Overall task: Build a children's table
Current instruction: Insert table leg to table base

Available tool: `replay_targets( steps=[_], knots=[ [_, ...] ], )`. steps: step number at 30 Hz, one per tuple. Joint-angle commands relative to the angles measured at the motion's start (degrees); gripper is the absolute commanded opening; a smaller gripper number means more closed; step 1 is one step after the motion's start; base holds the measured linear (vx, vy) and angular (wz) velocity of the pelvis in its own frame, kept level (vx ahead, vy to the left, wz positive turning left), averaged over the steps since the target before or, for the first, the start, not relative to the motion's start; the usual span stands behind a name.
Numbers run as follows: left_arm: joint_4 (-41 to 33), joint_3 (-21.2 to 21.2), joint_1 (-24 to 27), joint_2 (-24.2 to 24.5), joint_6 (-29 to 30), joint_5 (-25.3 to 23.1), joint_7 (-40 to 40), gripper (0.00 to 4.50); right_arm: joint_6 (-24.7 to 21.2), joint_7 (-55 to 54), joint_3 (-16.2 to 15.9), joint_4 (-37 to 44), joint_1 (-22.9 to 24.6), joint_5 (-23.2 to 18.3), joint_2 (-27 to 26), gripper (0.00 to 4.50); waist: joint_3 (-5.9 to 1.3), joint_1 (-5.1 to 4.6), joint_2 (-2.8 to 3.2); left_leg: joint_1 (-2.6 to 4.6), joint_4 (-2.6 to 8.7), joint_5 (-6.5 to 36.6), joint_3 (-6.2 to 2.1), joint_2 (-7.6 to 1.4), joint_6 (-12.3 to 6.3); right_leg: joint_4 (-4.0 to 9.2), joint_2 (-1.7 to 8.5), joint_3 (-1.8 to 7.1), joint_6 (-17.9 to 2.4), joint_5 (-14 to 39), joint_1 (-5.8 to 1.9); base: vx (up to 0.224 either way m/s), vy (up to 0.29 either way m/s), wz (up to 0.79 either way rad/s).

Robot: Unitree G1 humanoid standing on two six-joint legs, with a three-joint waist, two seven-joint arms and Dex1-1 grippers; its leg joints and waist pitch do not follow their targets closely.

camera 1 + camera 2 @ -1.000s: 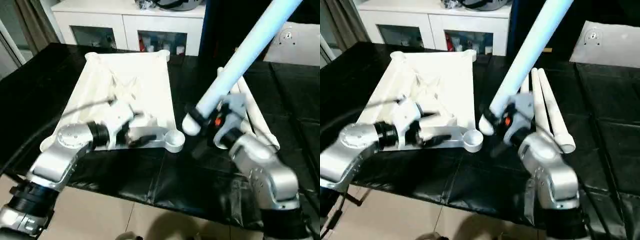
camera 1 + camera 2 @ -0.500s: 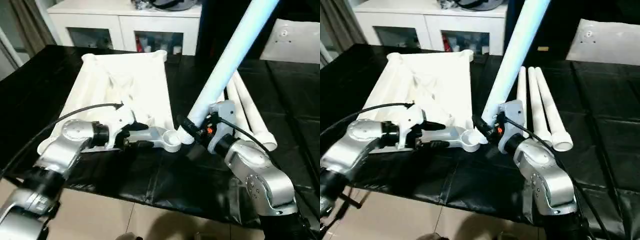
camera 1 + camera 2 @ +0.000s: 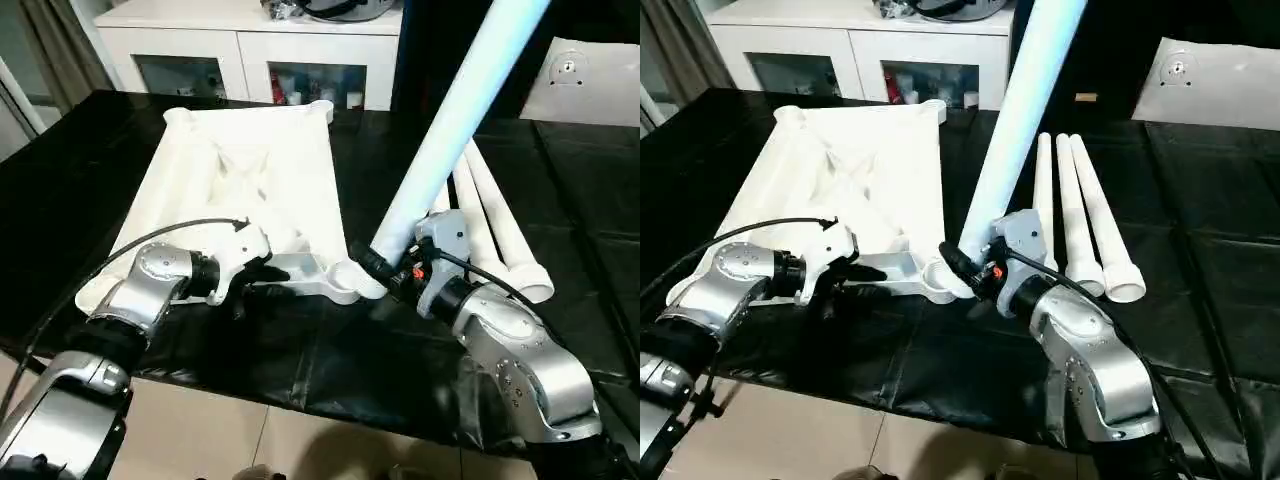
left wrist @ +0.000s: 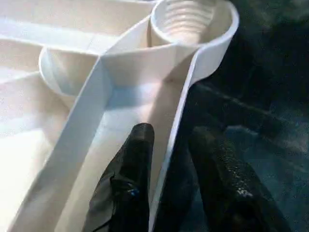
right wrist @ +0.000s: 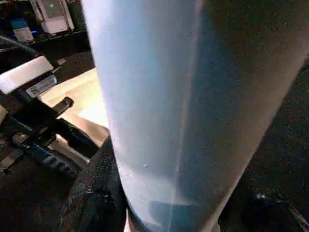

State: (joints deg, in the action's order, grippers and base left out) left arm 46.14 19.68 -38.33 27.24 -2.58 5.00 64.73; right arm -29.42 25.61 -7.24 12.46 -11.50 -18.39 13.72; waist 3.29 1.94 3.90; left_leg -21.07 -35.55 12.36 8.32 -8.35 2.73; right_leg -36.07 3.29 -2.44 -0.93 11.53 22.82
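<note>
The left hand (image 4: 169,193) straddled the tabletop (image 3: 250,170) rim beside a corner socket (image 4: 190,21). The right hand (image 3: 385,270) gripped a leg (image 3: 450,130), its end at that socket.

The white tabletop (image 3: 250,190) lay ribbed side up; one leg (image 3: 450,130) leaned toward 1 o'clock at its near-right socket (image 3: 347,277); three legs (image 3: 1075,215) lay at 3 o'clock.

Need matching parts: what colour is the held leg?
White, clearest in the right eye view: leg.
</note>
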Motion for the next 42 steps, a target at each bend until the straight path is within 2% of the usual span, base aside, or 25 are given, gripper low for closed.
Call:
replay_targets(
  steps=[1, 10, 17, 18, 19, 20, 21, 23, 24, 25, 28, 29, 30, 34, 35, 36, 42],
  knots=[
    [2.07, -0.05, -1.22, -0.15, -1.36, -1.29, -0.01, 1.12, 0.09, 1.36, -0.44, 1.63, -0.45, -0.49, 0.36, 1.91, -3.89, 0.09, -0.14, 0.18, 4.53, 7.88, -1.14, -3.85, -0.14, 4.3, 5.14, 3.19, -13.87, 4.81, -3.82, 0.0, 0.0, 0.0],
    [7.58, -0.29, -3.57, -1.31, -4.04, -3.13, 1.67, 0.44, 0.09, 3.48, -1.32, 1.35, -1.3, -0.59, 1.31, 1.91, -3.86, 0.22, -0.25, 0.16, 4.46, 7.27, -1.1, -3.84, -0.71, 4.42, 5.31, 3.18, -14.03, 5.34, -3.83, 0.0, 0.0, 0.0],
    [8.21, 0.37, -3.95, -1.3, -4.59, -4.3, 4.51, 0.06, 0.08, 5.6, -1.85, 0.55, -2.65, -0.17, 2.41, 1.91, -3.86, 0.15, -0.22, 0.11, 4.42, 6.88, -1.08, -3.92, -1.14, 4.32, 5.37, 3.18, -14.59, 4.56, -3.91, 0.0, 0.0, 0.0],
    [6.47, 0.26, -3.1, -1.14, -4.19, -3.97, 5.35, 0.06, 0.52, 6.08, -2.38, 0.1, -3.32, 0.72, 3.05, 1.91, -3.86, 0.16, -0.14, 0.15, 4.42, 6.96, -1.08, -3.98, -1.06, 4.35, 5.4, 3.21, -14.7, 4.74, -3.86, 0.0, 0.0, 0.0],
    [5.96, 0.23, -2.84, -1.1, -4.12, -3.87, 5.52, 0.06, 0.71, 6.18, -2.54, -0.02, -3.5, 1.01, 3.22, 1.91, -3.9, 0.2, 0.23, 0.24, 4.41, 7.06, -1.14, -4.06, -0.88, 4.23, 5.44, 3.22, -14.85, 4.56, -3.8, 0.0, 0.0, 0.0],
    [0.95, -0.1, -0.16, -0.89, -3.32, -3.27, 5.37, 0.02, 2.46, 7.01, -3.43, -1.23, -4.56, 2.45, 3.95, 1.91, -3.89, 0.11, 0.01, 0.16, 4.43, 6.98, -1.09, -4.05, -0.87, 4.26, 5.31, 3.21, -15.05, 3.78, -3.87, 0.0, 0.0, 0.0],
    [-0.96, -0.33, 0.93, -0.9, -3.07, -3.27, 4.38, 0.02, 2.92, 7.41, -3.71, -1.67, -4.86, 2.74, 4.13, 1.91, -3.89, -0.16, -0.02, -0.13, 4.6, 6.83, -1.3, -4.37, -0.64, 3.82, 5.56, 3.15, -15.53, 2.56, -4.06, 0.0, 0.0, 0.0],
    [-4.74, -0.94, 3.3, -1.18, -3.22, -2.65, 2.82, 0.0, 2.73, 7.79, -3.94, -2.74, -5.31, 2.78, 4.15, 1.91, -3.9, -0.04, 0.13, 0.17, 4.31, 7.44, -0.93, -4.15, -1.11, 4.14, 5.39, 3.2, -15.8, 3.33, -3.8, 0.0, 0.0, 0.0],
    [-6.79, -0.97, 4.68, -1.19, -3.06, -2.44, 2.34, 0.0, 1.76, 8.05, -4.09, -3.01, -5.43, 2.46, 4.26, 1.91, -3.87, -0.09, -0.72, 0.02, 4.42, 7.24, -0.9, -4.23, -1.31, 4.16, 5.36, 3.21, -15.72, 3.36, -3.93, 0.0, 0.0, 0.0],
    [-7.15, -0.94, 4.95, -1.17, -3.12, -2.47, 2.3, 0.0, 1.56, 8.09, -4.12, -3.06, -5.47, 2.42, 4.28, 1.91, -3.89, 0.1, -0.35, 0.09, 4.43, 7.06, -1.01, -4.32, -1.37, 3.99, 5.44, 3.2, -15.71, 3.56, -3.91, 0.0, 0.0, 0.0],
    [-9.97, -1.07, 7.55, -1.14, -4.81, -2.12, 3.24, 0.0, 1.1, 7.48, -3.63, -4.42, -6.09, 2.29, 3.52, 1.91, -3.81, 0.06, -0.45, 0.13, 4.43, 6.83, -0.89, -4.16, -1.82, 4.22, 5.16, 3.11, -15.02, 4.95, -3.62, 0.0, 0.0, 0.0],
    [-10.71, -1.29, 8.16, -1.11, -4.8, -1.82, 3.38, 0.0, 0.85, 7.87, -3.66, -4.84, -6.32, 2.05, 3.48, 1.91, -3.79, 0.05, -0.77, 0.11, 4.51, 7.29, -0.88, -4.17, -1.74, 4.27, 5.29, 3.16, -14.64, 6.56, -3.67, 0.0, 0.0, 0.0],
    [-11.32, -1.44, 8.59, -1.05, -4.58, -1.65, 3.37, 0.0, 0.66, 8.23, -3.73, -5.06, -6.44, 1.88, 3.53, 1.91, -3.73, 0.05, -0.83, 0.1, 4.52, 7.29, -0.83, -4.14, -1.73, 4.34, 5.23, 3.17, -14.44, 7.1, -3.59, 0.0, 0.0, 0.0],
    [-15.91, -2.32, 10.75, -0.71, -1.3, -0.6, 3.34, 0.0, -0.07, 10.14, -4.77, -5.65, -6.65, 1.6, 3.99, 1.91, -3.76, 0.07, -0.59, 0.16, 4.44, 6.88, -0.81, -4.2, -1.8, 4.32, 5.21, 3.21, -14.1, 7.19, -3.45, 0.0, 0.0, 0.0],
    [-16.72, -2.22, 11.13, -0.43, -0.69, -0.59, 3.31, 0.0, -0.44, 10.19, -4.96, -5.67, -6.59, 1.66, 4.04, 1.91, -3.73, 0.01, -1.37, 0.02, 4.5, 6.42, -0.73, -4.18, -2.16, 4.32, 5.15, 3.21, -14.08, 6.49, -3.53, 0.0, 0.0, 0.0],
    [-17.2, -1.92, 11.45, 0.04, -0.49, -0.82, 3.57, 0.0, -0.19, 10.1, -5.34, -6.11, -6.49, 2.23, 4.13, 1.91, -3.79, 0.16, -1.02, 0.03, 4.46, 5.6, -0.81, -4.16, -2.37, 4.12, 5.18, 3.15, -14.1, 6.13, -3.49, 0.0, 0.0, 0.0],
    [-18.25, -2.42, 12.07, 0.78, 0.85, -1.3, 3.8, 0.0, -0.5, 10.61, -5.86, -8.76, -6.74, 2.9, 3.85, 1.91, -3.69, 0.12, -0.9, 0.12, 4.5, 6.83, -0.76, -4.09, -1.97, 4.41, 5.14, 3.16, -13.66, 8.53, -3.28, 0.0, 0.0, 0.0]
  ],
)
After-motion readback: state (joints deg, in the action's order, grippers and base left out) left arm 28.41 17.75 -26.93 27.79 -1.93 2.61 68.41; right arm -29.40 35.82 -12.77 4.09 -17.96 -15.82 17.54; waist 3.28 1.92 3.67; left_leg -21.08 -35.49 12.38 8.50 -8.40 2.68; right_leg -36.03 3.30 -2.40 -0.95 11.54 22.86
